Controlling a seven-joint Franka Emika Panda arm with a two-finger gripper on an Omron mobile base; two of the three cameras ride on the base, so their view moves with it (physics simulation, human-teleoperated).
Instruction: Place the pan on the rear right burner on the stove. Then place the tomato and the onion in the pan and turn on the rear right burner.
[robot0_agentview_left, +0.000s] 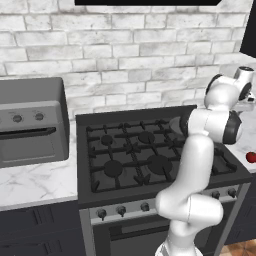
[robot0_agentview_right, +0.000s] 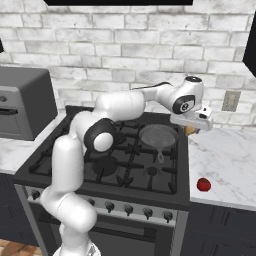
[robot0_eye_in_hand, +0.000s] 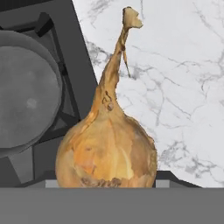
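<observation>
Pincer (robot0_agentview_right: 194, 129) hangs over the table's (robot0_agentview_right: 225, 155) edge gripping the onion (robot0_eye_in_hand: 107, 151), just right of the pan (robot0_agentview_right: 158, 136) on the rear right burner, tomato (robot0_agentview_right: 203, 184) nearer the front; round bulb may slip and roll off the stove (robot0_agentview_right: 75, 165).

Even, soft rendered light, no blur

Light falls flat across the brick wall (robot0_agentview_left: 140, 45) behind the stove (robot0_agentview_left: 150, 150), with no glare. Below the wall, the stove's grates cast only faint shadows. Right of the stove, the marble counter (robot0_agentview_right: 225, 155) is bright. Up close, the onion (robot0_eye_in_hand: 107, 148) looks clear and finely detailed, shaded along its underside.
</observation>
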